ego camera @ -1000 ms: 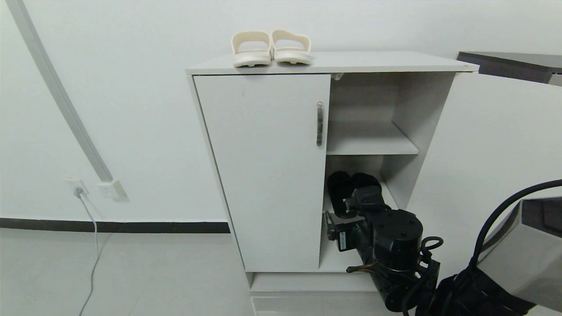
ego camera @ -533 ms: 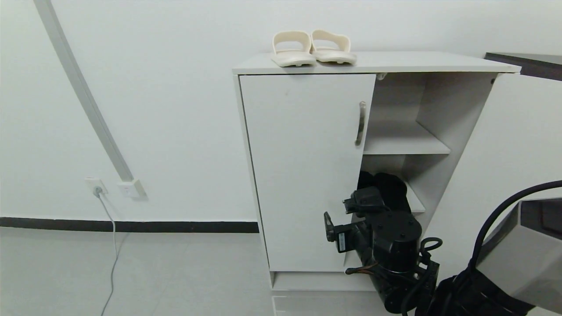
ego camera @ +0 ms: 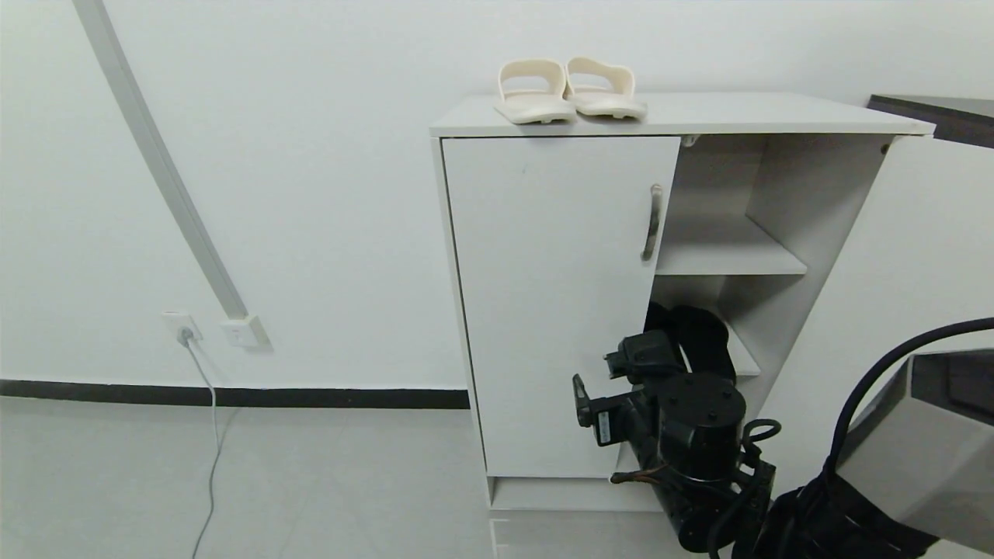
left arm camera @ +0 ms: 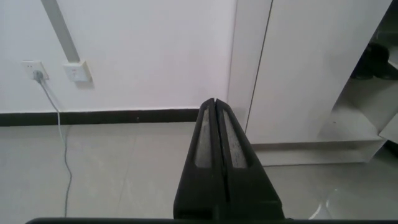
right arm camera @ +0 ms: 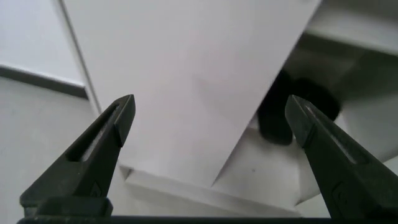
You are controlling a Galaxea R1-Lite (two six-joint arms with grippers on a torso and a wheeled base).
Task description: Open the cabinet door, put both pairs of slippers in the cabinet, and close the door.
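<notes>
— Any print we can read?

— On the right arm we see a small white label (ego camera: 604, 428), too small to make out.

— And the slippers?

— We find the cream slippers (ego camera: 571, 91) side by side on top of the cabinet (ego camera: 699, 115). The black slippers (ego camera: 699, 338) lie inside, on the shelf below the upper one, partly behind the edge of the closed left door (ego camera: 551, 303). The right door (ego camera: 924, 256) stands open.

— The grippers?

— Our right gripper (right arm camera: 208, 109) is spread wide and empty, just in front of the black pair. Our left gripper (left arm camera: 215, 104) has its fingers pressed together, holding nothing.

— What differs from a second ago?

— Our head camera has turned, so the cabinet sits farther right in the head view; the left door now covers more of the black pair.
</notes>
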